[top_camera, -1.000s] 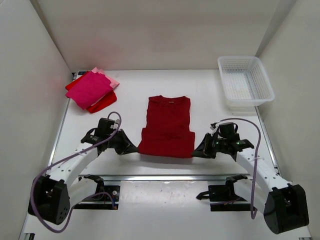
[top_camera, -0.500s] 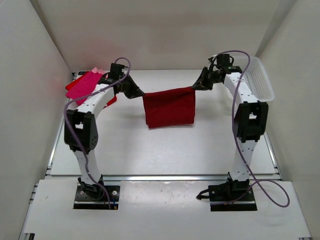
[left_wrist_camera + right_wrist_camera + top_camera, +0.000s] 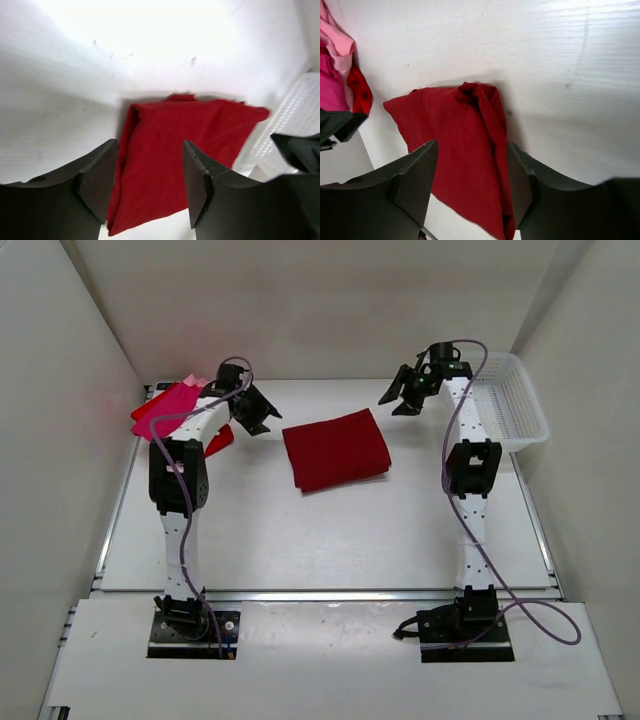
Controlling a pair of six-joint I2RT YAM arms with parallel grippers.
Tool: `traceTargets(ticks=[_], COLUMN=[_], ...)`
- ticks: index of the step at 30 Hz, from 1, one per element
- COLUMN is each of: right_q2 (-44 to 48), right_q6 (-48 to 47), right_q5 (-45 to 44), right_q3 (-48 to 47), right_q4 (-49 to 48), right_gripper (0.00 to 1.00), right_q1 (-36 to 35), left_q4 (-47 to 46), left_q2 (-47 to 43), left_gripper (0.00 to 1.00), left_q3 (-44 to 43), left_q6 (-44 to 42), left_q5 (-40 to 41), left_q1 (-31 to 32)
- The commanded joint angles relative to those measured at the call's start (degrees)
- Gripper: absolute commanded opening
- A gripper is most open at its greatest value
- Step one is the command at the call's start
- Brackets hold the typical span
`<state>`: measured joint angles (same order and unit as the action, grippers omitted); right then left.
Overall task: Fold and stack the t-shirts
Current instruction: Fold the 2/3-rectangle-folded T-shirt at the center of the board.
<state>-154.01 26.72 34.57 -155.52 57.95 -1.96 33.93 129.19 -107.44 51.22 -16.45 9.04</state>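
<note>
Since the earlier frame, both grippers have let go of the dark red t-shirt (image 3: 335, 448), which then hung stretched between them. We find it lying folded on the table (image 3: 330, 540), near the middle of the far half. We note the left gripper (image 3: 252, 410) with jaws wide apart, just left of the shirt and clear of it. The right gripper (image 3: 401, 399) stands likewise spread and holds nothing. The magenta t-shirt (image 3: 168, 405) tops a stack at far left, over the light pink t-shirt (image 3: 194, 381) and bright red t-shirt (image 3: 222, 437). The white lattice basket (image 3: 516, 437) sits at far right, well apart from every shirt.
</note>
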Motion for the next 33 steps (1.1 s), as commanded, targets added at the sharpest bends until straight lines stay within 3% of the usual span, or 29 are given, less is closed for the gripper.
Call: traceTargets(ticks=[1, 3, 5, 6, 7, 8, 9, 11, 13, 14, 18, 20, 21, 22, 23, 26, 28, 33], right_q2=[6.4, 8.2, 12.2, 14.2, 15.6, 18.3, 21.4, 27.4, 36.9, 39.6, 54.7, 60.2, 64.6, 69.7, 72.5, 84.8, 88.0, 91.3], right_q6=[-3.0, -4.7, -6.0, -5.8, -6.3, -6.3, -6.5, -6.3, -6.3, -6.3, -5.9, -4.9, -4.3, -2.7, -1.2, 2.9, 4.0, 3.8], right_q5=[-1.8, -4.9, -7.5, -7.7, -7.7, -8.3, -9.1, -11.1, -12.1, -14.1, -27.0, -31.7, -33.3, -32.4, -30.5, -20.5, -15.5, -17.7], right_q3=[-5.7, -6.0, -6.1, -6.1, -6.1, -6.0, -5.4, -2.1, 3.5, 5.3, 19.0, 28.1, 36.3, 46.6, 51.2, 71.8, 75.9, 76.7], right_q4=[6.1, 9.5, 11.8, 12.5, 13.8, 14.4, 16.1, 17.8, 17.5, 17.6, 16.8, 15.9, 12.7, 10.2, 5.1, -4.9, -6.6, -5.0], right_gripper=[0.52, 0.44, 0.37, 0.29, 0.12, 0.02, 0.00, 0.00, 0.00, 0.00, 0.04, 0.18, 0.29, 0.33, 0.44, 0.54, 0.56, 0.56], right_q1=[1.3, 1.1, 1.1, 0.7, 1.0, 1.0, 1.0, 0.8, -0.6, -1.2, -12.7, -19.2, -19.9, -21.1, -20.8, -14.6, -11.2, -9.7], left_q4=[-1.2, -2.4, -2.3, -2.6, -2.3, -2.5, -3.7, -11.2, -24.9, -27.0, -30.0, -35.0, -36.6, -39.7, -42.2, -44.7, -42.9, -36.9], left_q2=[-7.8, -9.5, -11.0, -11.6, -12.0, -13.8, -16.7, -23.4, -29.7, -32.6, -33.3, -32.9, -31.6, -29.8, -28.9, -23.7, -20.5, -16.3], left_gripper=[0.62, 0.56, 0.40, 0.33, 0.27, 0.24, 0.20, 0.18, 0.21, 0.26, 0.42, 0.60, 0.64, 0.75, 0.79, 0.83, 0.83, 0.83], left_q3=[-3.1, -1.1, 1.3, 2.0, 4.0, 6.2, 8.3, 22.5, 35.2, 40.9, 48.4, 50.3, 51.6, 52.4, 52.4, 51.6, 48.0, 42.5], left_q6=[-1.4, -3.0, -5.2, -6.7, -7.3, -8.8, -9.0, -6.9, -2.4, -0.5, -5.3, -5.6, -4.4, -2.7, -2.0, 0.1, -1.0, -2.7], left_q5=[2.1, 1.4, 0.9, 1.0, 1.2, 1.9, 2.8, 0.6, -5.4, -6.5, -11.4, -11.8, -12.5, -12.7, -13.1, -12.3, -10.0, -1.5], left_q1=[0.6, 2.6, 6.1, 8.6, 9.4, 10.8, 11.0, 8.8, 4.2, 2.9, 0.2, 0.5, 0.5, 0.5, 0.4, 1.6, 2.7, 5.8])
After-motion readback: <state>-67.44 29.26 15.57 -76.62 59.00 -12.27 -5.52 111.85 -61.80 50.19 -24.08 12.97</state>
